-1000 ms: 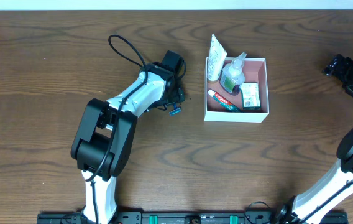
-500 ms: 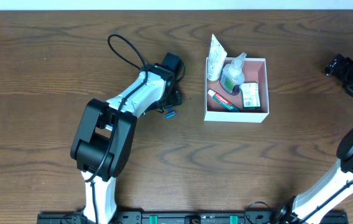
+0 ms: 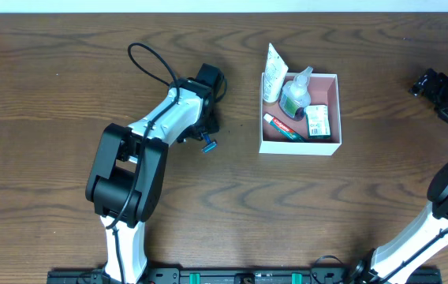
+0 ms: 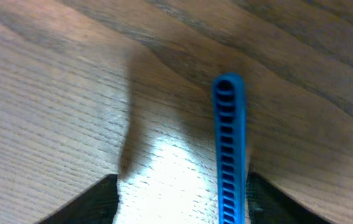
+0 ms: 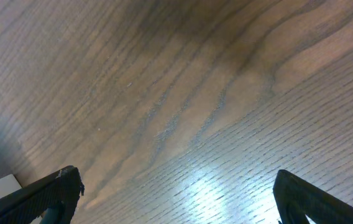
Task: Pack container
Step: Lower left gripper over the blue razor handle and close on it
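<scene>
The two black fingers (image 4: 99, 202) of the left gripper (image 3: 207, 143) showed only at the bottom corners of the left wrist view. A blue ribbed strip (image 4: 229, 149) ran up just beside the right one. It was not part of the gripper but a thing lying between the fingers, and those fingers were still apart. The black fingers (image 5: 61, 190) of the right gripper (image 5: 176, 186) were spread wide with nothing between them, over the dark brown wooden table (image 3: 50, 79).

The container (image 3: 299, 147), a square shallow box with thin white walls and a pink inside, sat on the table between the two grippers, well apart from both. Its open top faced up. Its sides looked the same length, so it had no long way, and they ran almost straight with the table's edges. By its near wall lay a red and white tube (image 3: 283, 126) and a small green and white packet (image 3: 317, 121). Behind them was a clear green bottle (image 3: 293, 96). Farthest, a flat white tube (image 3: 273, 69) leaned over the far left corner. The red and white tube read Colgate; the other writing was too small to read.
</scene>
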